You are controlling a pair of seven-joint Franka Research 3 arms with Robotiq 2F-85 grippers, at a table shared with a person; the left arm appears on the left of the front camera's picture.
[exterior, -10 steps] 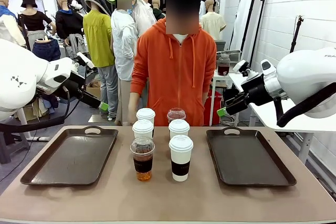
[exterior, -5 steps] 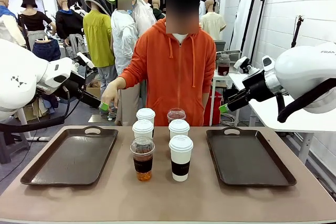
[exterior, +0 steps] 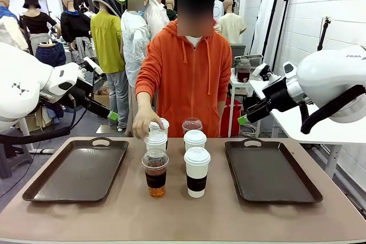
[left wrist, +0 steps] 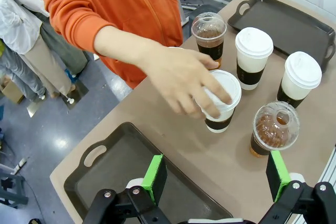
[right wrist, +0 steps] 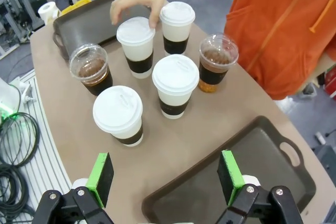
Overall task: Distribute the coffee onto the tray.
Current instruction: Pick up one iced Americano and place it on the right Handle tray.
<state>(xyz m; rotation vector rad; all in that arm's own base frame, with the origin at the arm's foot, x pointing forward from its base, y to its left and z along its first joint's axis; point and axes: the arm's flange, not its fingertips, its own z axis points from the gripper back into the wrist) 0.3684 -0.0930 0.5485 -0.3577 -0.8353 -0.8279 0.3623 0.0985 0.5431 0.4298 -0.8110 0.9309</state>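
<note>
Shows six cups mid-table, none yet on left tray or right tray; hand on white cup; left gripper, right gripper spread, empty.

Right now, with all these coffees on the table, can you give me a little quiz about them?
1. How many coffee cups stand on the table?
2. True or false: the person's hand touches a white-lidded cup.
3. The robot's right hand is: A) open, holding nothing; B) shut on a cup.
Key: 1. Six. 2. True. 3. A.
</note>
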